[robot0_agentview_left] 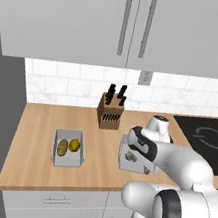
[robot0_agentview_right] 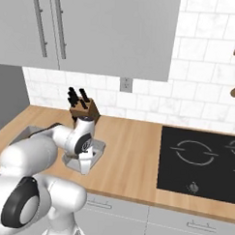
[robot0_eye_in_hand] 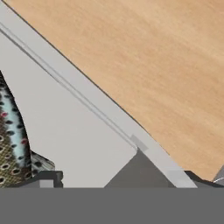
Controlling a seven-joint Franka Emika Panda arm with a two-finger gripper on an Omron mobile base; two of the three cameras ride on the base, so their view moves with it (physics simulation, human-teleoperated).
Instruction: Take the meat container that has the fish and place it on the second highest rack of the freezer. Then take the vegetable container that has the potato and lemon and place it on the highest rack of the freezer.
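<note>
Fish container (robot0_agentview_left: 133, 158) is the target now; gripper (robot0_eye_in_hand: 113, 186) sits right down on it, jaws spread wide, nothing gripped yet. Hand view: fingertips straddle the container's rim near a corner, one tip inside over the pale floor, the other outside over the wooden counter (robot0_eye_in_hand: 144, 57). Fish (robot0_eye_in_hand: 11, 140) lies inside the container, off to one side of the fingertips, not between them. Container rests on the counter in front of the knife block (robot0_agentview_left: 110, 110), slightly toward the stove side; the potato-and-lemon container (robot0_agentview_left: 68, 148) sits well apart on the block's other side. Risk, my judgement: a corner pinch on a thin wall could slip or tilt the container on lift, tipping the fish out.
</note>
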